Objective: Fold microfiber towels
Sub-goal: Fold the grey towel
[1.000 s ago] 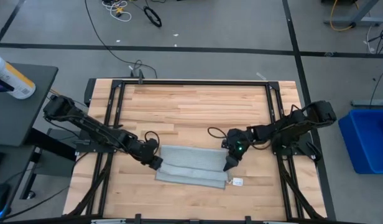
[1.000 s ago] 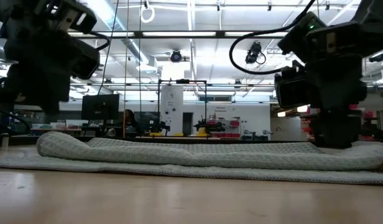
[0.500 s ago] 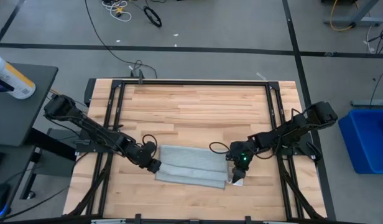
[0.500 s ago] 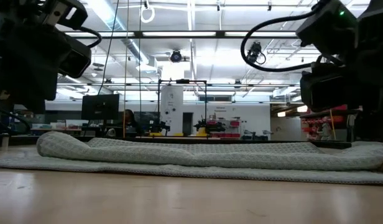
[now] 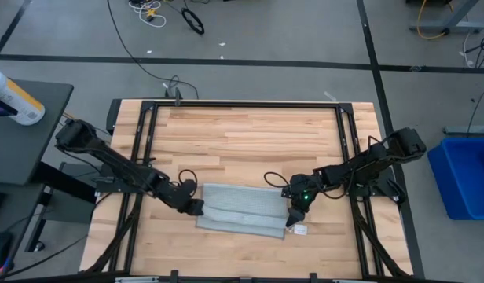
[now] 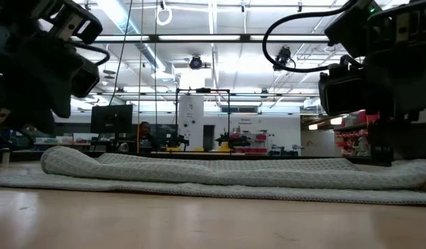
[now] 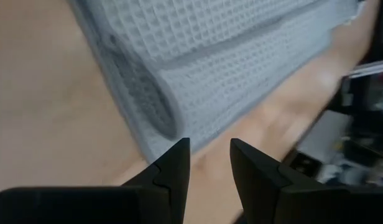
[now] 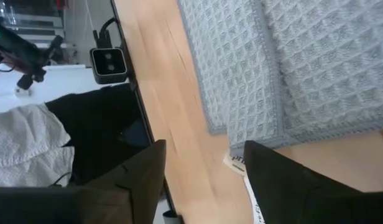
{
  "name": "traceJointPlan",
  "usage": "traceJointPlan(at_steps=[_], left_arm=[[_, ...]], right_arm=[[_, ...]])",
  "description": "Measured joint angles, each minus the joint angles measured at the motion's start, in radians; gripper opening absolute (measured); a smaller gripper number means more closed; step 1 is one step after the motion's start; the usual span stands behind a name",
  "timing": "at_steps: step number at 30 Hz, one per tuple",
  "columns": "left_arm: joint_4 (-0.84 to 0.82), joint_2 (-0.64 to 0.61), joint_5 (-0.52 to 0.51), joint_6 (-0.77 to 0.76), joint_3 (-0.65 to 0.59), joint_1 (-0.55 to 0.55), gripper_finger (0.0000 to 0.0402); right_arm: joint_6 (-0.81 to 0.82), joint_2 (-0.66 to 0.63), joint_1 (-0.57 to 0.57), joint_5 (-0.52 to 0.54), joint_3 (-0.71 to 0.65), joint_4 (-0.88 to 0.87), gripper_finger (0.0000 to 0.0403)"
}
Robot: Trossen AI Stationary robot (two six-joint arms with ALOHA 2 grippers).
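The light grey-blue towel (image 5: pixel 242 211) lies folded flat on the wooden table near its near edge, an upper layer lying over a lower one whose near strip shows. Its small white tag (image 5: pixel 299 229) sticks out at the near right corner. My left gripper (image 5: pixel 195 209) is open just over the towel's left end near the near left corner (image 7: pixel 154 134). My right gripper (image 5: pixel 292 218) is open over the near right corner (image 8: pixel 241 134), with the tag (image 8: pixel 236 163) between its fingers' line of sight. I cannot tell whether either gripper touches the cloth.
Bare wood (image 5: pixel 250 141) stretches from the towel to the table's far edge. Black frame rails (image 5: pixel 242 104) run around the table. A bottle (image 5: pixel 14 98) lies on a dark side table at the left, and a blue bin (image 5: pixel 466 177) stands off the right side.
My right gripper has moved from the towel's right edge toward the table's near edge, ending by the near right corner and the tag. The towel has stayed where it was.
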Motion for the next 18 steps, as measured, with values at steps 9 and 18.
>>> traceJointPlan(at_steps=[9, 18], left_arm=[[0.055, 0.000, -0.027, -0.058, -0.041, -0.023, 0.0123], [0.031, 0.052, -0.009, -0.054, -0.041, -0.020, 0.0123]], right_arm=[[0.017, 0.000, 0.016, 0.066, 0.000, 0.041, 0.0203], [0.009, 0.000, 0.016, 0.074, 0.000, 0.074, 0.0203]])
